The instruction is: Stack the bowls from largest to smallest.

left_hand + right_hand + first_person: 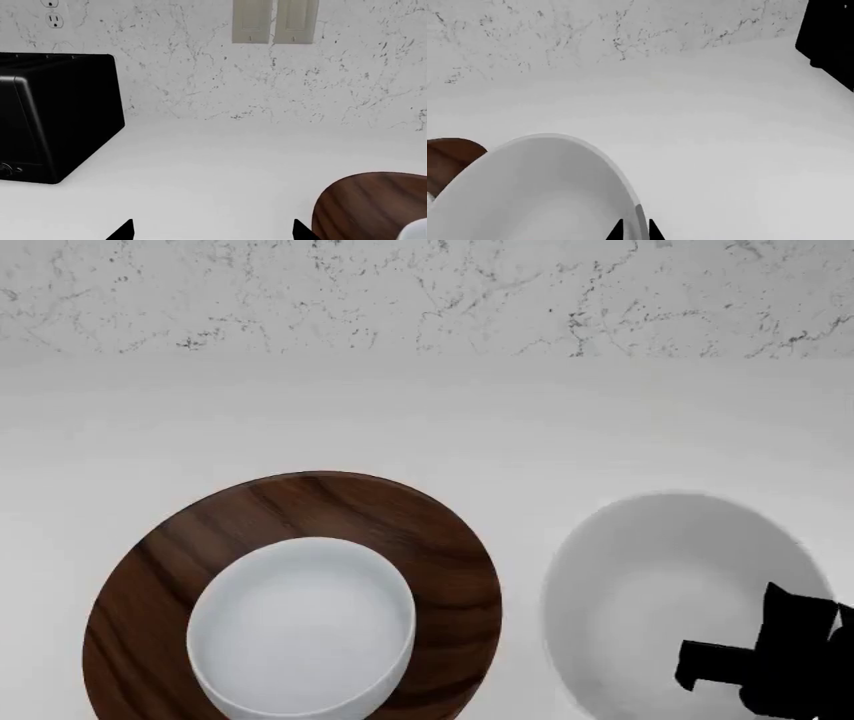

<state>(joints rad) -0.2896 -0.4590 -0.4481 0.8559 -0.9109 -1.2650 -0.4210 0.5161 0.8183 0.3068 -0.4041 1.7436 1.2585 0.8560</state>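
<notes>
In the head view the large dark-brown wood-grain bowl (441,550) stands on the counter at the left, with one white bowl (300,630) nested inside it. A second white bowl (654,580) is to its right, apart from it. My right gripper (747,660) is at this bowl's near right rim. In the right wrist view its fingertips (635,229) are closed narrowly on the thin rim of that bowl (540,195). My left gripper (213,230) is open over bare counter, with the brown bowl (367,205) just beside one finger. It does not show in the head view.
A black toaster (53,120) stands by the marbled wall (200,75), under an outlet (55,20); light switches (273,22) are further along. A black object (830,40) sits at the edge of the right wrist view. White counter (427,420) runs back to the wall.
</notes>
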